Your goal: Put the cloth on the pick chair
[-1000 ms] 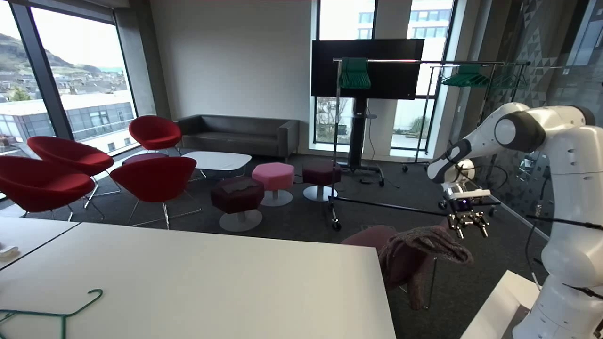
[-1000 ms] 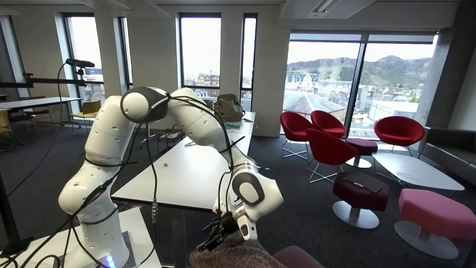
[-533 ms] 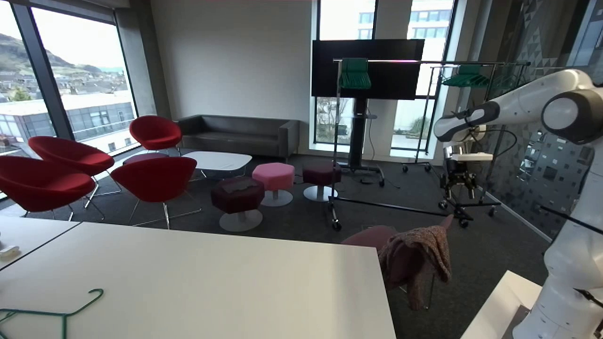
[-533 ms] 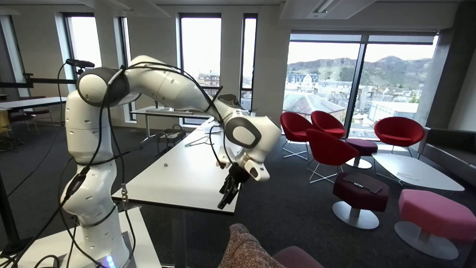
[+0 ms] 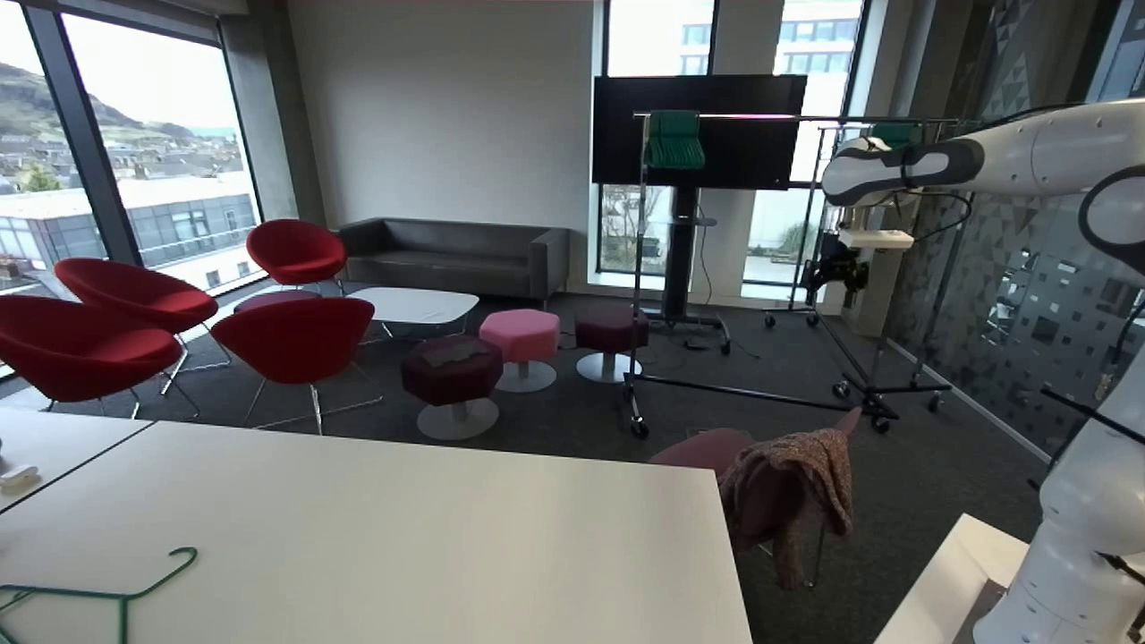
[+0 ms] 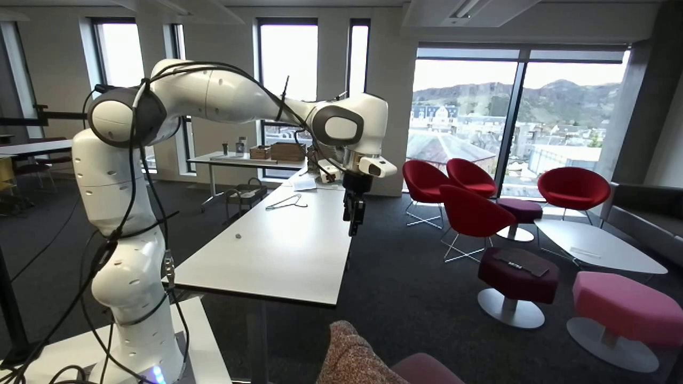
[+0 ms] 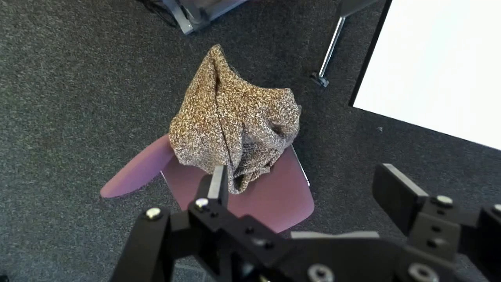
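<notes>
A brown-grey speckled cloth [image 5: 827, 465] lies draped over the back and part of the seat of a dusky pink chair [image 5: 707, 447]. In an exterior view the cloth [image 6: 352, 357] and chair [image 6: 427, 368] are cut off by the bottom edge. In the wrist view the cloth [image 7: 235, 117] is bunched on the chair [image 7: 274, 199], with the seat's front part bare. My gripper [image 7: 304, 176] is open, with nothing between its fingers. In both exterior views the gripper [image 5: 830, 293] [image 6: 353, 226] points down, well above the chair and apart from the cloth.
A white table [image 5: 402, 537] stands beside the chair, with a green hanger [image 5: 121, 597] on it. A clothes rail [image 5: 640, 268] stands behind the chair. Pink [image 5: 519, 335] and dark red [image 5: 452, 367] stools and red armchairs [image 5: 291, 340] stand farther off.
One second ago the gripper was at the cloth, whose end stuck out toward it. That end now hangs down over the chair, and the gripper has risen away from it.
</notes>
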Robot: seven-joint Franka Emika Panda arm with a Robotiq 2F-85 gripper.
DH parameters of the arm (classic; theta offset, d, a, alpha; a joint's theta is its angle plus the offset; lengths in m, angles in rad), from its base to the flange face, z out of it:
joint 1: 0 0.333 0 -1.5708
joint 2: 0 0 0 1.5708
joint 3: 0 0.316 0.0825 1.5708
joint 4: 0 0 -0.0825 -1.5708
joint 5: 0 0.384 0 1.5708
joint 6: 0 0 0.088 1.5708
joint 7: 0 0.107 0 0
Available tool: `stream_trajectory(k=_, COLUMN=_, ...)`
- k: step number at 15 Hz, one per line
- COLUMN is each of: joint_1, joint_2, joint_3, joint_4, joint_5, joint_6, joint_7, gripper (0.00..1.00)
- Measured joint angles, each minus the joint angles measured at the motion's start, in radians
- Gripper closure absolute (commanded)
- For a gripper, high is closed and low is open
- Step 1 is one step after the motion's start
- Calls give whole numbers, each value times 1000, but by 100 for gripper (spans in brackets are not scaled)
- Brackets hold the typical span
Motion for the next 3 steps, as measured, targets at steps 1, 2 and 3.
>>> stream_trajectory(k=1, joint_1=3, joint_2=-1, joint_3=1, joint_4=4, joint_5=0, joint_6=0, joint_7=0, gripper=0)
stream_trajectory(k=2, joint_1=3, joint_2=0, joint_3=2, joint_4=4, joint_5=0, joint_6=0, joint_7=0, gripper=0)
stream_trajectory(k=3, joint_1=2, joint_2=0, joint_3=1, joint_4=4, joint_5=0, joint_6=0, joint_7=0, gripper=0)
